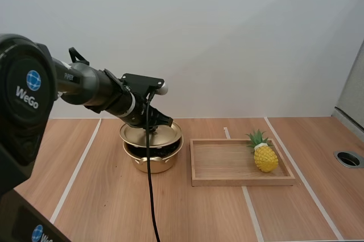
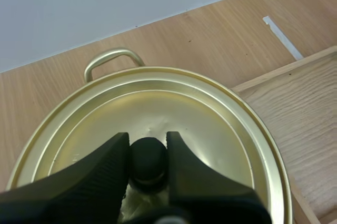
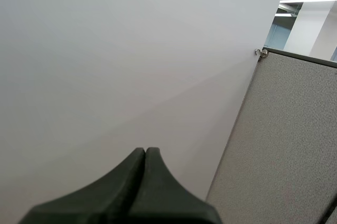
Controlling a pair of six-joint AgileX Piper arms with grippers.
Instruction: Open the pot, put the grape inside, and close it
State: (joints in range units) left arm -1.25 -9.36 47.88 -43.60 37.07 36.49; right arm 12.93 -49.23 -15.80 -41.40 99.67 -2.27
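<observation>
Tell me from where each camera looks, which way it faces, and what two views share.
High view: behind and above the bases, facing forward and down over the table; my left arm reaches the pot.
Left wrist view: on the left arm, looking down at the lid; the left gripper pinches its knob.
Right wrist view: on the right arm, facing a white wall; the right gripper is shut.
Shared: high and left wrist views show the lid and wooden tray.

The left arm (image 1: 91,86) reaches from the 9 o'clock edge of the high view toward 4 o'clock, with the wrist pitched downward. The left gripper (image 2: 148,141) points down, its fingers (image 2: 108,163) clamped on either side of the lid knob (image 2: 148,160). The right gripper (image 3: 146,155) has its fingers pressed together as one wedge, gripping nothing.
</observation>
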